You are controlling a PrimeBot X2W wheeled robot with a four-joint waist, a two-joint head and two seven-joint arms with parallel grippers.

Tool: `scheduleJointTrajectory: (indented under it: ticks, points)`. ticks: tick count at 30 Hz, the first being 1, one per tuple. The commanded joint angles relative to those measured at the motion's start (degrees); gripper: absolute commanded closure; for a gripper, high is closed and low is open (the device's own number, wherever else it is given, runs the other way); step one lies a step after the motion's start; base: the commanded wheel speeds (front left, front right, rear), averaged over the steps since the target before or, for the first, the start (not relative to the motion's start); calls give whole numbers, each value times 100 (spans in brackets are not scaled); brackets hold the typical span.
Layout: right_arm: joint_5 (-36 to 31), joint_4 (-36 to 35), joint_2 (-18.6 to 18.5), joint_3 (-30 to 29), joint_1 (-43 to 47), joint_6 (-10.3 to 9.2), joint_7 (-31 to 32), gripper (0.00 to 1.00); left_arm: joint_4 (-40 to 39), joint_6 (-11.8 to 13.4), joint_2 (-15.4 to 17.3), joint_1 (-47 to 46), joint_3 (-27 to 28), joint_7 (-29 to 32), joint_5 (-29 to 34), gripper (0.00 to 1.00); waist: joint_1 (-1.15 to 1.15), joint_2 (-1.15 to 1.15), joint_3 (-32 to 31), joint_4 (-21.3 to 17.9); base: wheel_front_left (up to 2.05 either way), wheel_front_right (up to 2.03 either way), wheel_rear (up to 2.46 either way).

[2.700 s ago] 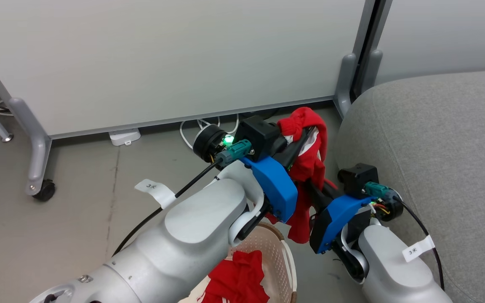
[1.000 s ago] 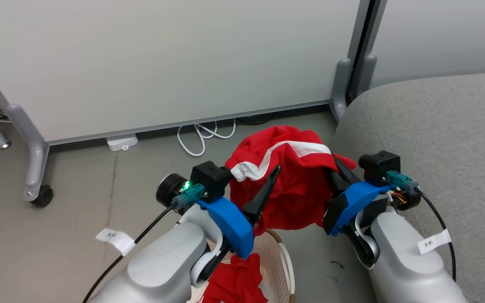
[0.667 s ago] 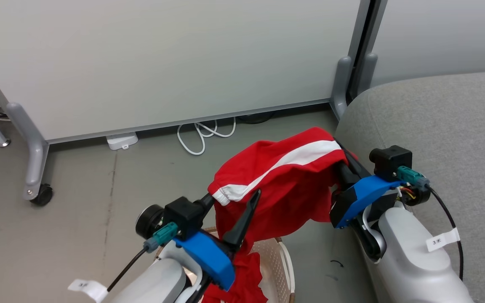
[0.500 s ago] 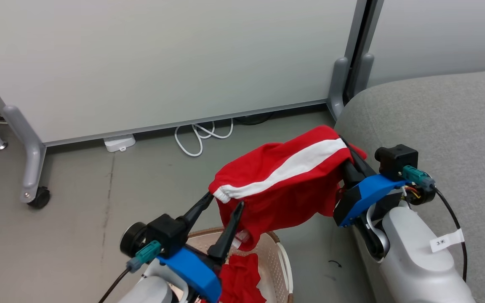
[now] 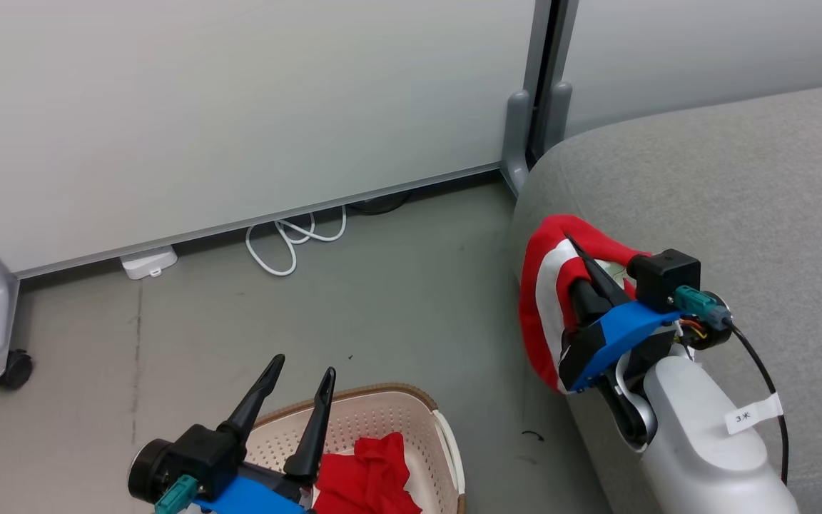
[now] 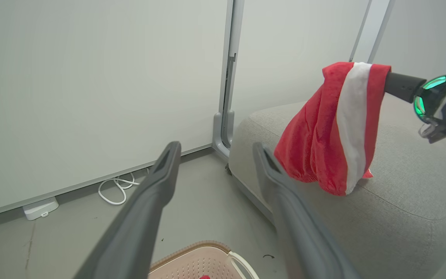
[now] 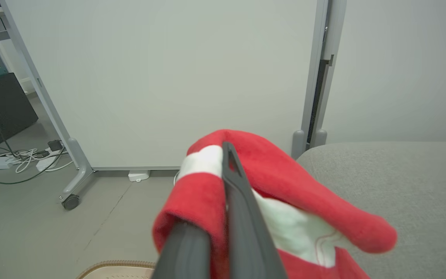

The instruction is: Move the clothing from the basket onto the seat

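Observation:
My right gripper (image 5: 574,251) is shut on a red garment with a white stripe (image 5: 544,300), which hangs off its fingers over the left edge of the grey seat (image 5: 711,178). In the right wrist view the garment (image 7: 285,174) wraps the right gripper (image 7: 223,155), hiding one fingertip. Low at the left, my left gripper (image 5: 304,368) stands open and empty above the cream basket (image 5: 372,394). A second red garment (image 5: 368,478) lies in the basket. The left wrist view shows the open left gripper (image 6: 216,149), the hanging garment (image 6: 335,128) and the seat (image 6: 401,186).
A white partition panel (image 5: 240,107) on grey legs stands behind, with a castor (image 5: 11,368) at the far left. A white cable loop (image 5: 290,239) and small white box (image 5: 143,263) lie on the grey floor (image 5: 397,300) at its foot.
My left gripper has let go of the striped garment and dropped back over the basket. The right gripper has carried the garment right, onto the seat's edge. The camera has shifted too.

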Motion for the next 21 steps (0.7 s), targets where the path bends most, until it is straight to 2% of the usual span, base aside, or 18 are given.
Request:
scheduleJointTrajectory:
  ticks: [1,10,21]
  points:
    - [-18,-63,-14,-8,94,3,23,100,-47,-44,-29,102,137,-15,122,0,0,0,36,-89,0,0,0]
    - [72,-264,-15,27,110,3,85,100,-20,-249,-222,206,414,-15,479,0,0,0,125,-531,0,0,0]
    - [272,-463,-15,178,78,3,78,100,60,-398,-353,75,580,-16,754,0,0,0,328,-1493,0,0,0]
